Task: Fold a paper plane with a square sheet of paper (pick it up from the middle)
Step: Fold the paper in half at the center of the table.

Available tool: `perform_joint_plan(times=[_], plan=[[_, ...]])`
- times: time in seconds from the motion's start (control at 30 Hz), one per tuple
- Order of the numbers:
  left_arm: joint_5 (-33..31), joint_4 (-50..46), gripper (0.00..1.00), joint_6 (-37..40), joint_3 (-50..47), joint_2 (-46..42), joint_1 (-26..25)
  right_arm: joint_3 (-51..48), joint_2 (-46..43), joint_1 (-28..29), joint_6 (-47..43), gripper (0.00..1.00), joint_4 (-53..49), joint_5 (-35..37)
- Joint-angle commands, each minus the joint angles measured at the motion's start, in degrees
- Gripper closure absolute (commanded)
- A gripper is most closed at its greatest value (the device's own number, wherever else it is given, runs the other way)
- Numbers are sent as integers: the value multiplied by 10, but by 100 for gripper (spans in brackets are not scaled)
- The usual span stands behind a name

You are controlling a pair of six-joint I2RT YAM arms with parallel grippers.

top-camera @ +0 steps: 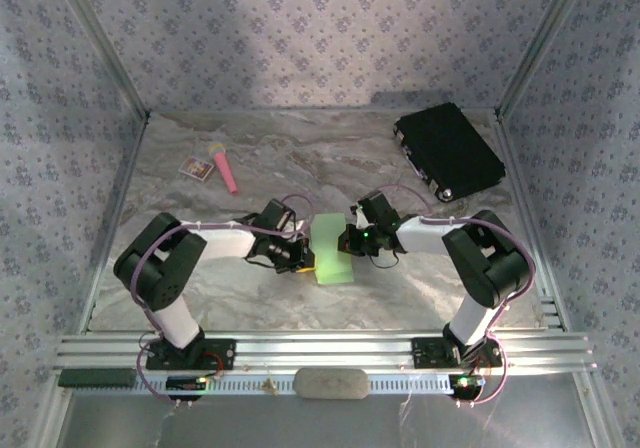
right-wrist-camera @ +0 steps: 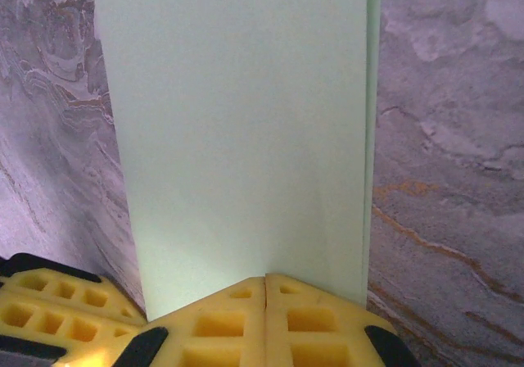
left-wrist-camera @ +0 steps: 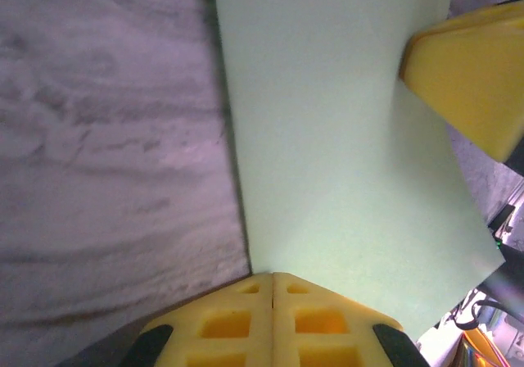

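- Thin lime-green square sheet of paper [top-camera: 332, 250] lies centre frame on the marble-patterned tabletop [top-camera: 250, 138] as a narrow rectangle. A doubled edge in the right wrist view suggests the half-fold is done; nose and wing folds remain.
- Jaws of the left gripper [top-camera: 303, 260] and right gripper [top-camera: 352, 242] are pressed together, tips on the sheet's sides; likely pressing, not pinching.
- Pink stick with yellow tip [top-camera: 224, 168] and small white card [top-camera: 197, 169] lie upper left, flat black case [top-camera: 448, 151] upper right, all well apart; nothing obstructs.

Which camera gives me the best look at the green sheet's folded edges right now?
Right wrist: the green sheet runs straight up the frame, with a second layer's edge peeking out along its right side. Top external shows it as a small narrow strip. Left wrist shows it slanted, its layers hard to separate.
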Motion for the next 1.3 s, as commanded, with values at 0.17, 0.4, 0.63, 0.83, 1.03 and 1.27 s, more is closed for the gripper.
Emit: perform_joint_plan(times=[0.17, 0.4, 0.63, 0.83, 1.03, 1.27], plan=[[18, 21, 100, -55, 22, -34, -27, -31, 14, -1, -1, 100, -90, 62], [31, 49, 100, -63, 3, 13, -36, -32, 13, 2, -1, 100, -89, 63], [28, 53, 100, -37, -42, 27, -37, -35, 15, 0, -1, 100, -86, 64], [8, 24, 100, -3, -59, 7, -38, -42, 8, -2, 4, 100, -76, 64], [23, 47, 100, -22, -42, -41, -42, -44, 8, -2, 4, 100, -76, 67], [25, 54, 100, -42, -2, -33, -43, -44, 8, -2, 2, 100, -76, 66]])
